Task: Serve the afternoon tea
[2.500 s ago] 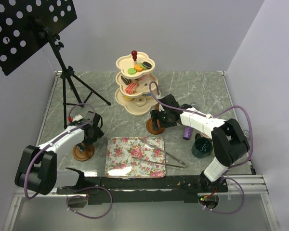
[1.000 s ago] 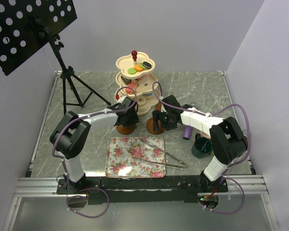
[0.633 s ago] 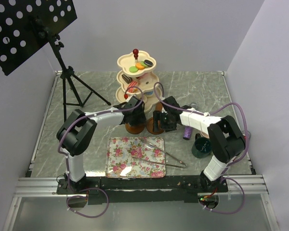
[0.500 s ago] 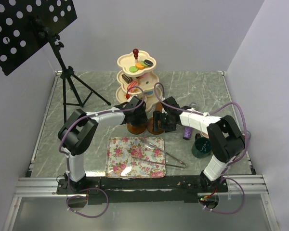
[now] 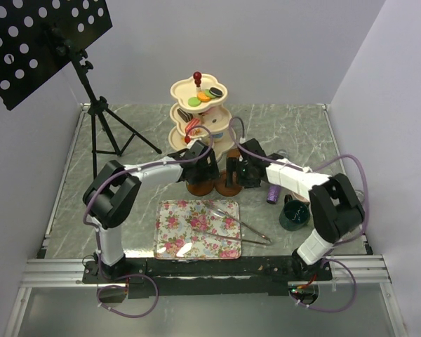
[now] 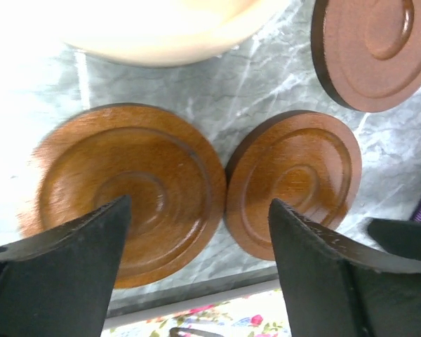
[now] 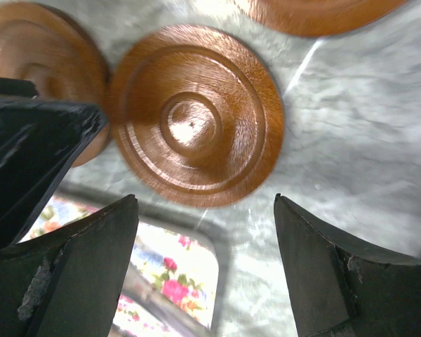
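- Lying flat, ringed faces up: left saucer (image 6: 130, 186) and right saucer (image 6: 295, 179), rims touching or all but touching, between the base of the stand (image 5: 200, 116) and the far edge of the tray (image 5: 196, 228).
- Round, so no long axis to either; row of the two set left to right, along the tray's edge.
- Third saucer (image 6: 375, 45): flat, face up, beyond the right saucer and apart from it; cut off by the top and right edges of the left wrist view, hidden under the right arm from above.
- Stand: upright, stem vertical, red knob at the top; macarons (image 5: 203, 97) on the top tier; sweets on the lower tiers too small to sort; base partly hidden behind both arms.
- Left gripper (image 6: 200, 203): fingers spread wide, holding nothing, hanging above the two saucers, one finger over the left saucer's near rim.
- Right gripper (image 7: 205, 200): fingers spread wide, holding nothing, above the right saucer's near rim; left saucer in its view partly masked by the left gripper's black finger.
- Teal mug (image 5: 293, 214): upright by the right arm, well apart from the saucers; pinkish shape behind it not made out.
- Microphone (image 5: 272, 193): lying near the mug, partly under the right arm.
- Tongs (image 5: 242, 230): across the tray's right corner, tips toward the left.
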`<state>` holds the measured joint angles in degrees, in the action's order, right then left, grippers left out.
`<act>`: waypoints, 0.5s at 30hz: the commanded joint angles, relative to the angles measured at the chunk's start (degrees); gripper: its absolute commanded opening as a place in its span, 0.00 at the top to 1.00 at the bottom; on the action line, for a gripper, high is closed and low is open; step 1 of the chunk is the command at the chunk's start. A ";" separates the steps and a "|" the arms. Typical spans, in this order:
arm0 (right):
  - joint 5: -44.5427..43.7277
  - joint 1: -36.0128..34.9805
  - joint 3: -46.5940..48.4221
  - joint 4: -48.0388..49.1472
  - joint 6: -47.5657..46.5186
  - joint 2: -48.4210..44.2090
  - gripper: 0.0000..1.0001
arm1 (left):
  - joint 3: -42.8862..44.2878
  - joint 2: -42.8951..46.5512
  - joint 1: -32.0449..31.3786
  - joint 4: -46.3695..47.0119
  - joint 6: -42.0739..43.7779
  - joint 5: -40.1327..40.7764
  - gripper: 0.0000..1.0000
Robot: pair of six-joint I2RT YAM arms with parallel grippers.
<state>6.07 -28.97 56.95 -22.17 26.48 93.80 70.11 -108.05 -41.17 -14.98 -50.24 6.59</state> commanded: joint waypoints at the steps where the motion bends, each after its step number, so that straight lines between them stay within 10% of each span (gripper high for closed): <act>1: -5.44 0.76 2.28 -1.99 -3.09 -9.59 0.15 | 3.45 6.00 -0.23 -2.24 3.74 5.62 0.13; 15: -16.61 15.42 -4.73 -16.23 -8.10 -34.55 0.16 | -1.10 28.05 7.14 -4.97 13.15 8.54 0.00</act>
<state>-5.15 -19.03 55.44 -32.82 21.41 64.23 72.29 -86.74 -39.31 -19.03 -39.62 15.77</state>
